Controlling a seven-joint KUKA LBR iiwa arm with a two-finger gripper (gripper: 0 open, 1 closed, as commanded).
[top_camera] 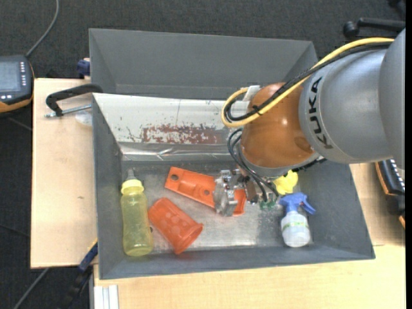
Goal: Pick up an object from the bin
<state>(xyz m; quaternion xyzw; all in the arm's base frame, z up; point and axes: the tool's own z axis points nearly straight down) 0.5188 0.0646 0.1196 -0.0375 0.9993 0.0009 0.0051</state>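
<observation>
Grey arm [360, 108], claw [226, 197] at right end of flat orange piece [188, 184], grip unclear

Yellow bottle [134, 219] lies beside an orange cup [174, 224].

The grey metal bin [107, 172] is holding a yellow plastic bottle [135, 223], an orange ribbed cup [175, 224], a flat orange plastic piece [189, 185] and a white spray bottle [296, 228].

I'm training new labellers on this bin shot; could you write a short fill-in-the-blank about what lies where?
The bottle at the bin's left end is ___ in colour.
The white spray bottle at the right has a ___ nozzle.
The claw is over the right end of a flat piece whose colour is ___.
Missing: yellow; blue; orange.
</observation>
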